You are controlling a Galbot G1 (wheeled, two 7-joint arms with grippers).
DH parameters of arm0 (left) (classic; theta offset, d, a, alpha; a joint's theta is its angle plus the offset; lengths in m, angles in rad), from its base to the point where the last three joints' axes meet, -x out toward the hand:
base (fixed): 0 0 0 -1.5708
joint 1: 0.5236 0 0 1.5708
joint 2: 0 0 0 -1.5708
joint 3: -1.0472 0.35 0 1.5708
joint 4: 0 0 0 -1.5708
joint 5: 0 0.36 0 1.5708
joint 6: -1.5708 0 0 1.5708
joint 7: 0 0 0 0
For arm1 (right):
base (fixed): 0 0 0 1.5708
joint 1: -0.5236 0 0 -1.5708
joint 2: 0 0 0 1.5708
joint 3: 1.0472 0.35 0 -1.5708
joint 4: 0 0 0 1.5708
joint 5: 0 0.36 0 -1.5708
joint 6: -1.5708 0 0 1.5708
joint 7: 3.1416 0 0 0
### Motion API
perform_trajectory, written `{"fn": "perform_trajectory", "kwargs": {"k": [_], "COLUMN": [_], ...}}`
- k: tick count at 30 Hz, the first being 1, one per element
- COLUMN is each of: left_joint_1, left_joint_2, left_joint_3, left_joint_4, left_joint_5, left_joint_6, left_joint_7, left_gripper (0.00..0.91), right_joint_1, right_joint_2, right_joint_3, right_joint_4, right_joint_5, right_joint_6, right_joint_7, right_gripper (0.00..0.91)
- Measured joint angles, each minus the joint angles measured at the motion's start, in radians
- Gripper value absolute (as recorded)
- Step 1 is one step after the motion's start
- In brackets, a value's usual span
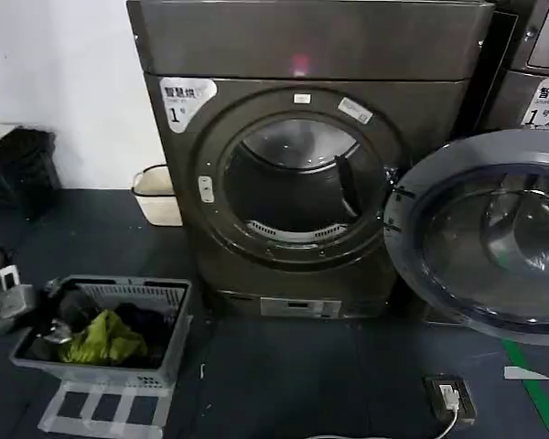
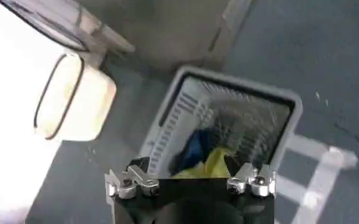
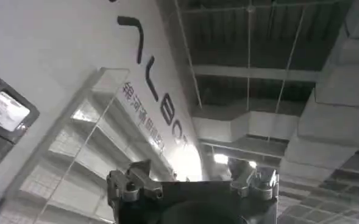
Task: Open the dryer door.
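Note:
The dryer (image 1: pixel 311 50) is a dark bronze-grey machine with a white "1" label and a pink light. Its round drum opening (image 1: pixel 297 183) is uncovered. The dryer door (image 1: pixel 494 233) stands swung open to the right, hinged at the drum's right side, with its clear inner side facing me. My left gripper (image 2: pixel 188 169) hangs open above the laundry basket (image 2: pixel 167 122), holding nothing; a grey metal part of it seems to show at the head view's left edge. My right gripper (image 3: pixel 190 171) is open and empty, pointing up at the ceiling.
A grey basket (image 1: pixel 169 352) of clothes sits on the floor, front left of the dryer, over a white frame (image 1: pixel 101 407). A white bin (image 1: pixel 157 194) stands by the wall. A second machine (image 1: pixel 540 55) is behind the open door. A small black box (image 1: pixel 448 398) lies near green floor tape (image 1: pixel 535 389).

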Motion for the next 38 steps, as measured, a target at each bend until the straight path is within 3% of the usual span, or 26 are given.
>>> {"fn": "perform_trajectory", "kwargs": {"k": [8, 38], "left_joint_1": [0.074, 0.078], "left_joint_2": [0.010, 0.017], "left_joint_3": [-0.030, -0.046], "left_joint_4": [0.021, 0.028], "left_joint_5": [0.016, 0.079], "left_joint_6": [-0.010, 0.022], "left_joint_7": [0.013, 0.101], "left_gripper": [0.907, 0.907], "right_joint_1": [-0.002, -0.030], "right_joint_2": [-0.002, 0.003], "right_joint_3": [0.002, 0.031], "right_joint_4": [0.005, 0.004], "right_joint_5": [0.001, 0.002], "right_joint_6": [0.000, 0.001], "right_joint_7": [-0.001, -0.004], "right_gripper": [0.907, 0.907]}}
